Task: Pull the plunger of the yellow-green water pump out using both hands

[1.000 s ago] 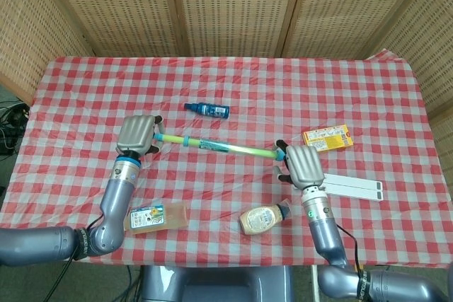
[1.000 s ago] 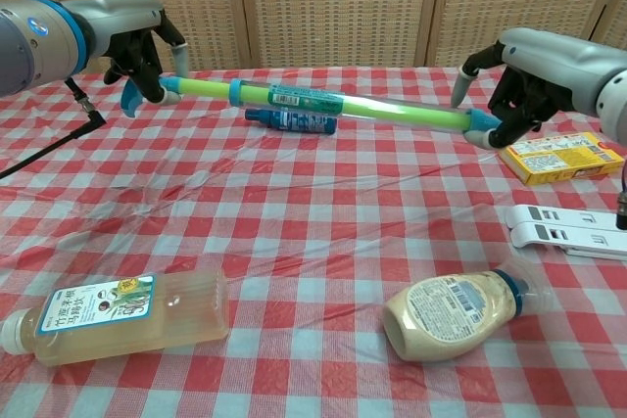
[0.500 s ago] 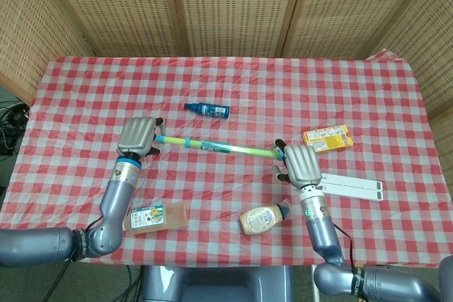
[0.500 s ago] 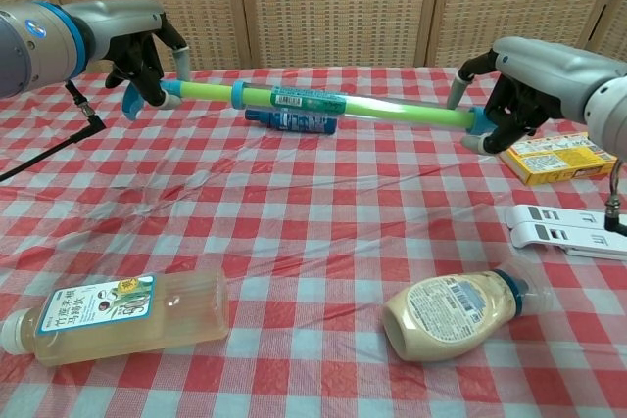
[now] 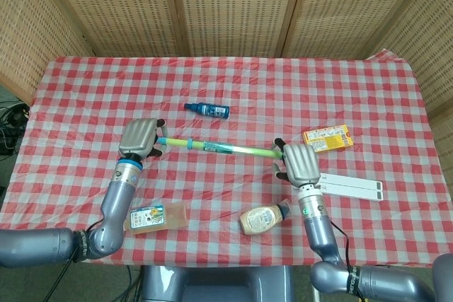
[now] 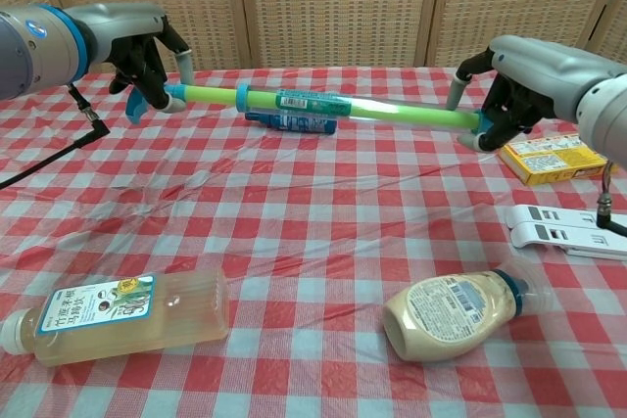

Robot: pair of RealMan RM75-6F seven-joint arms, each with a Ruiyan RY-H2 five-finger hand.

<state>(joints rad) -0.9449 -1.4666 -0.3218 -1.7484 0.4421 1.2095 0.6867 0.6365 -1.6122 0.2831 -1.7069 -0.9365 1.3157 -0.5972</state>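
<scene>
The yellow-green water pump (image 6: 333,107) (image 5: 226,149) hangs level above the checked table, a long tube with blue fittings and a printed label near its middle. My left hand (image 6: 147,56) (image 5: 139,138) grips its left end by the blue handle. My right hand (image 6: 509,85) (image 5: 299,163) grips the blue cap at the right end. A stretch of green plunger rod (image 6: 208,95) shows between the left hand and the blue collar.
A small blue bottle (image 6: 290,121) lies on the table behind the pump. A tea bottle (image 6: 122,314) lies at the front left, a sauce bottle (image 6: 456,302) at the front right. A yellow box (image 6: 560,157) and a white flat object (image 6: 566,235) lie at the right.
Both hands have shifted slightly inward and the pump has moved a little right. The rod's exposed stretch beside the left hand looks about the same.
</scene>
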